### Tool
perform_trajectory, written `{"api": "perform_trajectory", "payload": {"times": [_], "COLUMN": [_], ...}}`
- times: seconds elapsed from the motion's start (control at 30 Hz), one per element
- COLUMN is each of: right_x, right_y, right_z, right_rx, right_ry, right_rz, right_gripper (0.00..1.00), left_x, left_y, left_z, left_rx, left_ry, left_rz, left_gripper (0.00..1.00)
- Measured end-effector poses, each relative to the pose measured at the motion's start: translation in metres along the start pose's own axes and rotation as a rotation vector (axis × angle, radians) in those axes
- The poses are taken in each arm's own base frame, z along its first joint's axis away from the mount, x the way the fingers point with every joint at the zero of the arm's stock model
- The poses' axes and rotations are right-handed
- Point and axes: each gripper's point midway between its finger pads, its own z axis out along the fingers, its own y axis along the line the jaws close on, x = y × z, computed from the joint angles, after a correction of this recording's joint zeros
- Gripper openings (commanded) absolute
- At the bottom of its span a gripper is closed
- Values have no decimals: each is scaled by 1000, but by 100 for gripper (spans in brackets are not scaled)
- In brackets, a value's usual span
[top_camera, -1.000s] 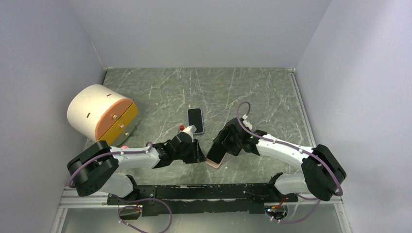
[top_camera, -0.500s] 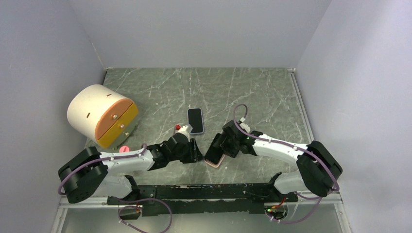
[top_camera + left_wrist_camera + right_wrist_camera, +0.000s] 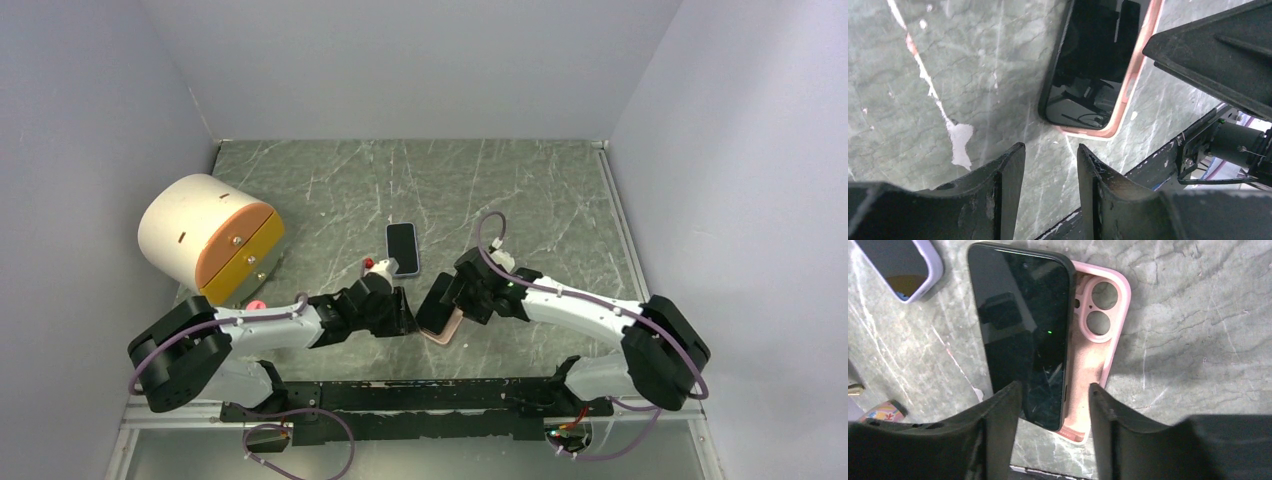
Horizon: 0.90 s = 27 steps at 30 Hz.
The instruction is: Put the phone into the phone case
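- My left gripper (image 3: 1049,152) – jaws parted, holding nothing.
- The phone (image 3: 1023,340) lies skewed, half over the pink case (image 3: 1098,357) – rigid, slick glass, so I'd pinch its long edges.
- My right gripper (image 3: 1054,387) is spread, straddling the phone's end, not clamped.

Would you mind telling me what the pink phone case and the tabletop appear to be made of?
Pink phone case: probably soft silicone or rubbery plastic, matte, with rounded moulded edges. Tabletop: green marble or marble-print laminate, judging by pale veins; cannot tell which.
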Motion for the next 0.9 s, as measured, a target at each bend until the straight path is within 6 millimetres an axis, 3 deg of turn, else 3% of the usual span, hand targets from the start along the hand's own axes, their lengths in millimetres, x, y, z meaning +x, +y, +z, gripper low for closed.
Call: {"api": "perform_trajectory", "payload": {"times": [0.1,0.2,0.3,0.4,0.57,0.77,0.9], "right_x": [-7,-11,-11,-7,-2,2,0], "right_y": [3,7,8,0,-12,-26,-22], "right_z": [-10,-17,-18,-13,-4,4,6], "right_rx": [-22,-56,-90,-98,-101,-119,-151], "right_ry": [-31,-47,-55,-42,-31,-20,-22], "right_rz": [-24,-59,-93,-125,-144,-140,-129], "right_gripper": [72,84,86,83,71,62,59], "left_x": [-12,-33,-58,-76,-85,-82,-76], "left_y": [-6,-14,-17,-15,-5,-5,-7], "left_z": [-2,-4,-6,-3,15,34,48], "left_rx": [-5,2,5,-3,-34,-29,-12], "left_ry": [-11,-49,-97,-123,-87,-18,36], "left_rz": [22,30,31,28,26,57,80], "left_gripper": [51,53,53,54,53,50,48]}}
